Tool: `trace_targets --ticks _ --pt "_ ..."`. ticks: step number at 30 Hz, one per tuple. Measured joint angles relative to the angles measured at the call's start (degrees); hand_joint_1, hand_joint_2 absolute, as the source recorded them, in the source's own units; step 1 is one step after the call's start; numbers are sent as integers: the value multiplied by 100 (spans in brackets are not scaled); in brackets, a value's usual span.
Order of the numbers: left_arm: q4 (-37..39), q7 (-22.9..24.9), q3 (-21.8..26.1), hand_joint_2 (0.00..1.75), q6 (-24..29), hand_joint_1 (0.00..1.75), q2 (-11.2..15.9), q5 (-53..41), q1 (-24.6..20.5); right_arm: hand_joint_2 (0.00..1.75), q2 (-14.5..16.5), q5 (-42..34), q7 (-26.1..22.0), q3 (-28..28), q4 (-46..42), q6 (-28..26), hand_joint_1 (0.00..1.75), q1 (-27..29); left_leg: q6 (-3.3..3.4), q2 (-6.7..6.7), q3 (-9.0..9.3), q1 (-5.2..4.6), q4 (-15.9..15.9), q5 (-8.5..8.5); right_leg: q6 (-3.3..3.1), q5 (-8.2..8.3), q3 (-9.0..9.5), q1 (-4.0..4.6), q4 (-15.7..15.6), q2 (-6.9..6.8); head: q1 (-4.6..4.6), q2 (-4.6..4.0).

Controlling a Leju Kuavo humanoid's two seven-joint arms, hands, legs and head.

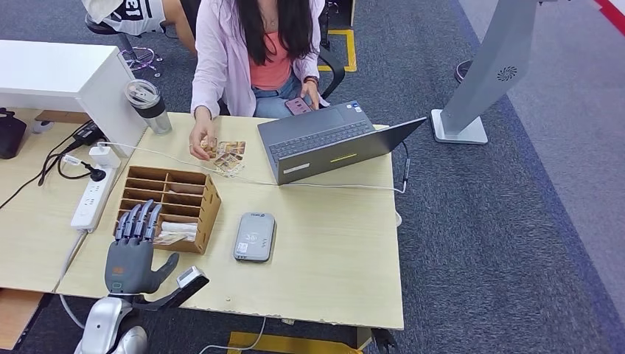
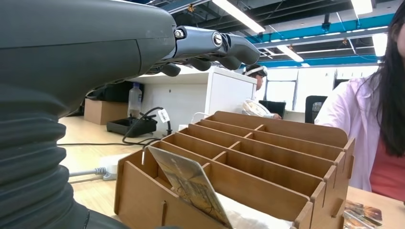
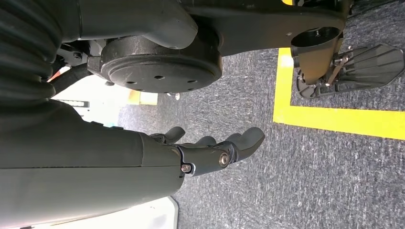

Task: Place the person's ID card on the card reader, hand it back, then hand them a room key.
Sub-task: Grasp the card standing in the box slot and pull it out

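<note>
Cards [image 1: 225,154], brown-printed, lie fanned under the person's hand [image 1: 200,142]; both robot hands' fingers [image 1: 138,221] spread, holding nothing.

The left hand [image 1: 133,254] is hovering open by the table's near edge. The wooden box [image 1: 168,206] is standing right in front of its fingers, blocking the way. The card reader [image 1: 255,237] is lying beside the box, with bare table [image 1: 332,251] stretching past it. The laptop [image 1: 328,144] is sitting farther back.

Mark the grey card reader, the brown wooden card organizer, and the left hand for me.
grey card reader [image 1: 254,237]: head view, centre of its top face.
brown wooden card organizer [image 1: 211,209]: head view, its right side wall.
left hand [image 1: 130,254]: head view, back of the palm.
</note>
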Motion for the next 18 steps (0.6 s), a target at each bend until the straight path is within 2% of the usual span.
trace_targets --ticks 18 --pt "29 -78 1 175 -4 0 5 2 1 175 5 -97 -27 0 0 -92 0 2 0 0 0 -1 0 0 0 0 0 0 0 0 -1 0"
